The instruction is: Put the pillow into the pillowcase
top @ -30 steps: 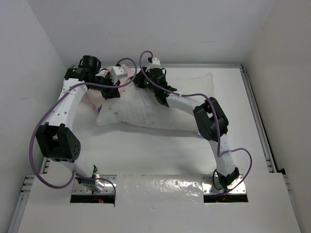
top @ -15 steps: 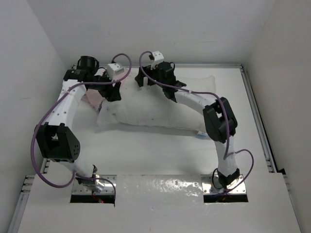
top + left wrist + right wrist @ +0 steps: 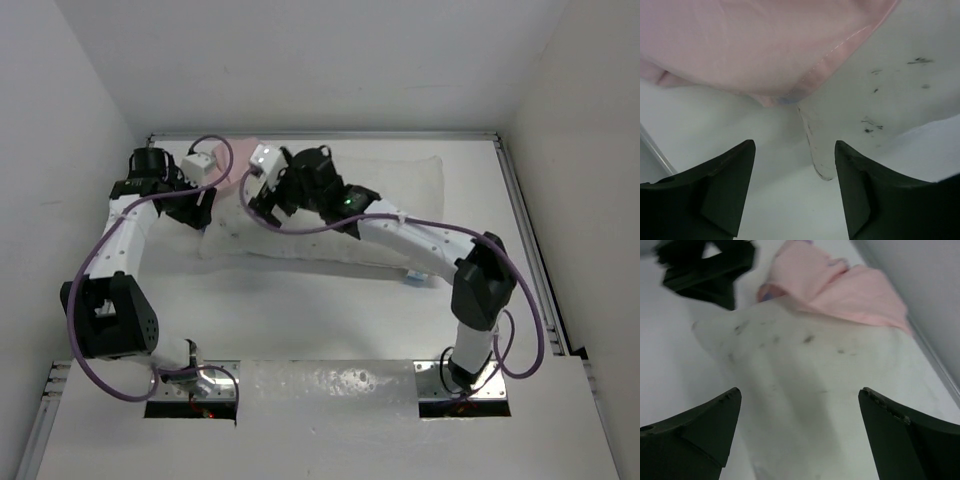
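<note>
The white speckled pillow (image 3: 330, 225) lies across the back of the table, and a small blue tag shows at its near right edge. The pink pillowcase (image 3: 238, 151) sits bunched at the pillow's far left end, mostly hidden by both wrists. In the left wrist view, the pillowcase (image 3: 755, 45) drapes over the pillow (image 3: 890, 85), and a pillow corner hangs between the fingers. My left gripper (image 3: 795, 145) is open and holds nothing. My right gripper (image 3: 800, 390) is open wide above the pillow (image 3: 805, 380), with the pillowcase (image 3: 840, 290) beyond. From above, the left gripper (image 3: 200, 212) and right gripper (image 3: 252, 205) flank the pillow's left end.
White walls close in the table on the left, back and right. A metal rail (image 3: 528, 250) runs along the right edge, and another follows the back edge (image 3: 400, 134). The left gripper (image 3: 705, 270) shows dark in the right wrist view's top left.
Both grippers have gone from shut to open, letting go of the fabric. The left arm has drawn left. The right arm has risen over the pillow's left end.
</note>
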Action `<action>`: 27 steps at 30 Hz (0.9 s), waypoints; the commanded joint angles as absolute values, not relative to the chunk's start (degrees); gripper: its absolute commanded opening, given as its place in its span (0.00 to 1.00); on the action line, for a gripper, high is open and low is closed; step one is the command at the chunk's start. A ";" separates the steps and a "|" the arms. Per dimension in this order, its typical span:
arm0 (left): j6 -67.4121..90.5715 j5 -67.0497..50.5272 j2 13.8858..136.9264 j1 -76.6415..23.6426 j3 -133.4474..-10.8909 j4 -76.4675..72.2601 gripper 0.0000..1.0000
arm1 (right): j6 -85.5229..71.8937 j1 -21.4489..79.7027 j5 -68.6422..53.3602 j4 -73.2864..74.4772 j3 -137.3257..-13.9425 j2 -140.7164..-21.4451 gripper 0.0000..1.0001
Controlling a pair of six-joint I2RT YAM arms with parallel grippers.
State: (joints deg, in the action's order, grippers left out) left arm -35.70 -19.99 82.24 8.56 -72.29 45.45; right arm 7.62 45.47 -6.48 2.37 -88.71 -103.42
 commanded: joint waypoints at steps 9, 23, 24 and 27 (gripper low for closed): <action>-23.91 -12.04 89.38 8.09 -67.94 19.52 0.57 | 15.47 52.21 9.13 4.31 -93.68 -117.32 0.99; -27.85 -19.42 92.73 9.05 -72.42 27.33 0.00 | 4.59 50.10 10.38 0.35 -100.80 -124.36 0.00; -28.04 -19.86 92.64 9.05 -72.77 27.94 0.00 | 4.31 49.84 8.89 -0.95 -101.16 -124.19 0.00; -28.30 -21.44 92.90 9.05 -74.18 29.79 0.05 | 5.80 49.83 7.83 -2.63 -99.32 -122.35 0.00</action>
State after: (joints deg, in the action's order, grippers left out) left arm -26.72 -18.11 94.98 8.73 -71.33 27.73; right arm 7.62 50.61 9.87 0.80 -98.54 -124.31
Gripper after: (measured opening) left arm 0.039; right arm 0.024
